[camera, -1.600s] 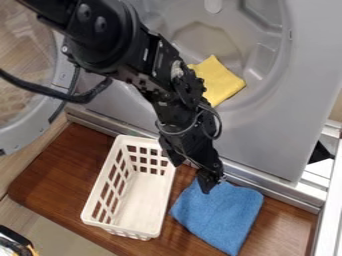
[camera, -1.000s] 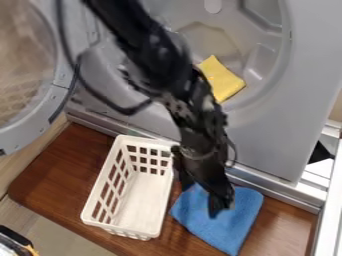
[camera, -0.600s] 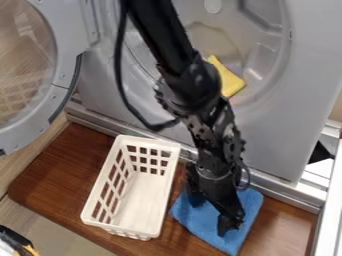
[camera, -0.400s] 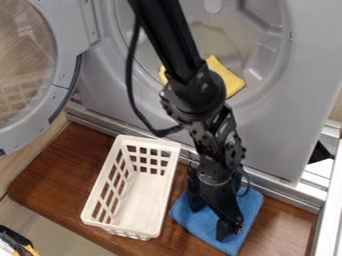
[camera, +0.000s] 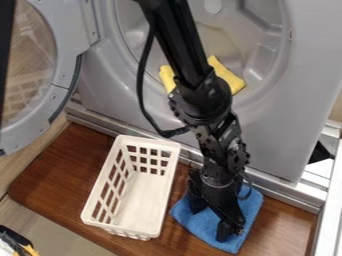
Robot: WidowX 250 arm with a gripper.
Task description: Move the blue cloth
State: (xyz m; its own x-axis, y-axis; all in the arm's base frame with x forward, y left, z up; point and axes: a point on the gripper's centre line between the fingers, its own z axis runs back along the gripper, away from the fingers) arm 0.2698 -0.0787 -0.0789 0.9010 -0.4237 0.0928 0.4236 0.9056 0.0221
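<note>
The black gripper (camera: 211,223) stands low over the blue cloth (camera: 202,225), in the lower right of the camera view. It is open, with one finger near the cloth's left part and the other near its lower right part. Blue fabric shows between the fingers. The cloth lies on the brown wooden surface, right of the white basket, and the gripper and wrist hide its middle and upper part. Whether the fingertips press into the fabric, I cannot tell.
Left of the gripper stands the white basket (camera: 96,200) on the wooden board (camera: 48,175). Behind is the grey machine (camera: 274,130), with a yellow cloth (camera: 226,76) in its round opening, partly behind the arm. Its round door (camera: 65,75) hangs at the upper left.
From above the cloth's top edge, my gripper has come down and toward the front right, over the cloth. In the last moments it has shifted only slightly.
</note>
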